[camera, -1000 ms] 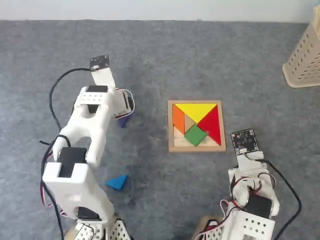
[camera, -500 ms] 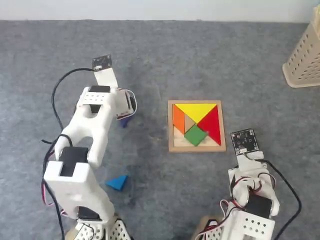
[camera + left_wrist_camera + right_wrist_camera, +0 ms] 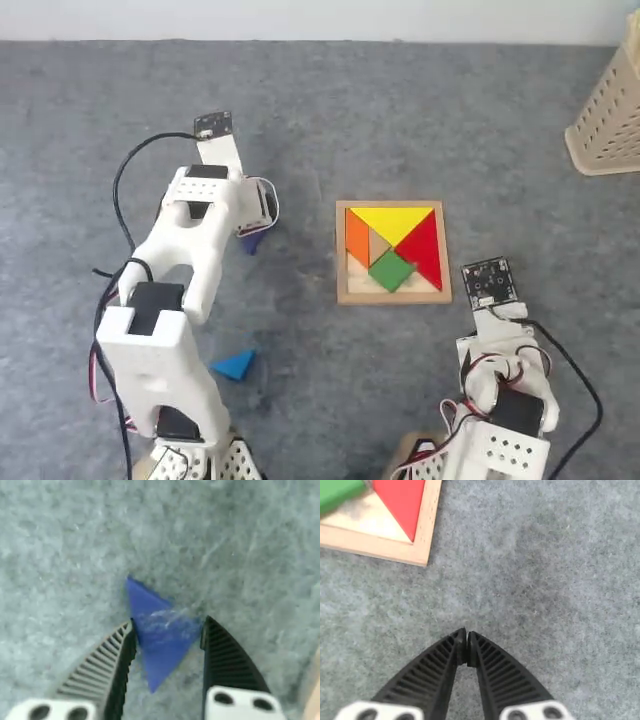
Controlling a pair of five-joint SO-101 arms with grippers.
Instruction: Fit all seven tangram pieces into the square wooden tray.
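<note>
Logging left gripper [image 3: 166, 624] clamped on dark blue triangle [image 3: 159, 635], jaws pressing long edge and opposite corner, one corner of piece pointing back between them; lifted off grey carpet [image 3: 320, 120] or resting on it, impossible to tell. In high view, same piece tucked under that gripper, well apart from square wooden tray [image 3: 392, 297], on left arm's side. Tray holding yellow piece [image 3: 392, 220], red piece [image 3: 425, 250], orange piece [image 3: 356, 240] and green piece [image 3: 390, 270], bare wood showing along lower edge, tan triangle near centre. Light blue triangle [image 3: 235, 365] lying loose on carpet near left arm's base. Right gripper [image 3: 466, 647] closed on nothing, over carpet just beside a tray corner. Risks, as judged: hold on edge and corner likely to let triangle pivot or squirt out during transfer; arriving rotated, likely to ride up on a neighbour or on rim rather than drop into gap; pressing down to seat it liable to shove tray along carpet or unseat placed pieces. Writing: none legible on pieces, tray or arms; wrist camera board [image 3: 488, 282] too small to read.
</note>
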